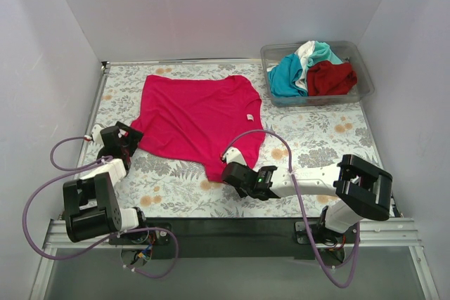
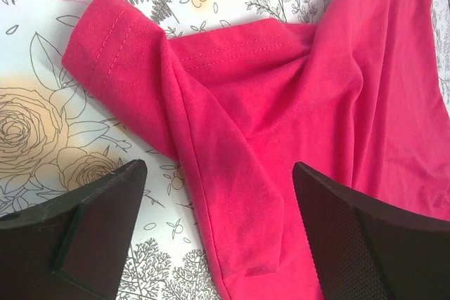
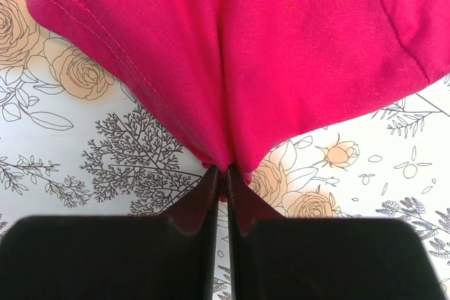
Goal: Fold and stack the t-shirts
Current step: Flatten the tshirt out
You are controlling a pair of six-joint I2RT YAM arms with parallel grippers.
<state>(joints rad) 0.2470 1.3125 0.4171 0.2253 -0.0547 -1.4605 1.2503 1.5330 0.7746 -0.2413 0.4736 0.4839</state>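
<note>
Right gripper (image 3: 225,168) clamping tight on near corner of bright magenta-pink cloth t-shirt (image 1: 197,121), fabric bunching between shut jaws, likely anchoring corner for fold. Shirt lying spread mostly flat, mid floral-patterned worktop (image 1: 316,138). Left gripper (image 2: 218,168) hovering wide apart, straddling stitched sleeve (image 2: 105,43), holding nothing, probably lining up matching grasp. Teal t-shirt (image 1: 285,79), white t-shirt (image 1: 306,53), dark red t-shirt (image 1: 330,79) sitting crumpled inside clear plastic bin (image 1: 363,82), far right corner, awaiting turn.

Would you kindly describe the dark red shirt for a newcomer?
Find the clear plastic bin at the far right corner of the table. The dark red t-shirt is bunched at its right end, darker than the teal t-shirt and white t-shirt beside it.
</note>
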